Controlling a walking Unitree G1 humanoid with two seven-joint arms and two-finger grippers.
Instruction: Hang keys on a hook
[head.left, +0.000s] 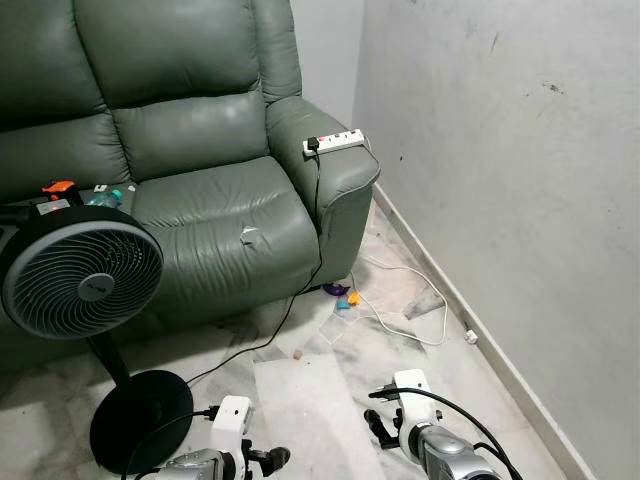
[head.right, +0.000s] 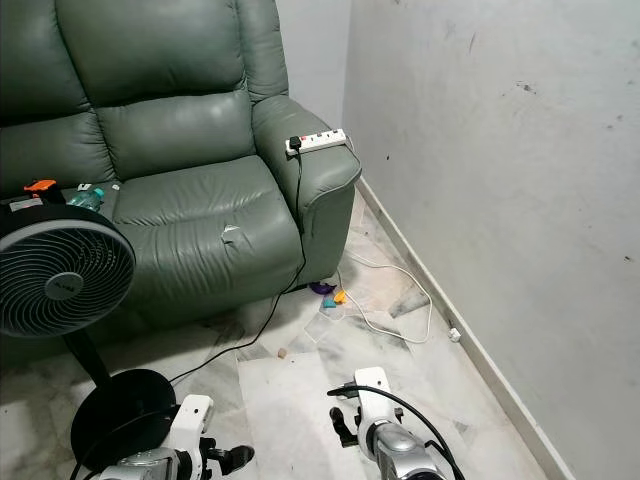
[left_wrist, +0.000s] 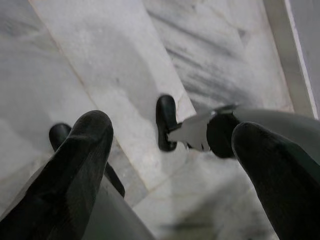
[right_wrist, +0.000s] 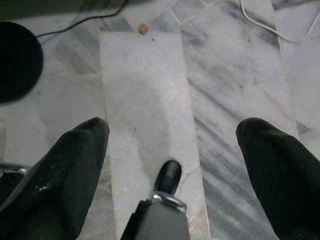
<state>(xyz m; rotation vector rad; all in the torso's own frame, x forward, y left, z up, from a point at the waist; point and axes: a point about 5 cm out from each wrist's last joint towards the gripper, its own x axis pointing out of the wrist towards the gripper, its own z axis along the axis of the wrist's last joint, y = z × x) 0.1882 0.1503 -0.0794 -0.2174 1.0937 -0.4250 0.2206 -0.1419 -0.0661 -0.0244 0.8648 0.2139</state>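
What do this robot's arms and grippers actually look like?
Each arm is a shiny silver cylinder topped by a white boxy block, with a black cable looping over the right arm. The left gripper and right gripper each have two thick, rounded, matte black fingers.

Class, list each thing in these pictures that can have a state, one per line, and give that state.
White power strip: on the green leather sofa armrest, black plug inserted.
Black standing fan: upright, whether its blades turn cannot be told.
Loose white cable: lying on the marble floor.
Left gripper: open, empty.
Right gripper: open, empty.

A green leather sofa (head.left: 180, 170) stands on marble floor (head.left: 310, 410) beside a scuffed grey wall (head.left: 500, 150) — daylight, soft.
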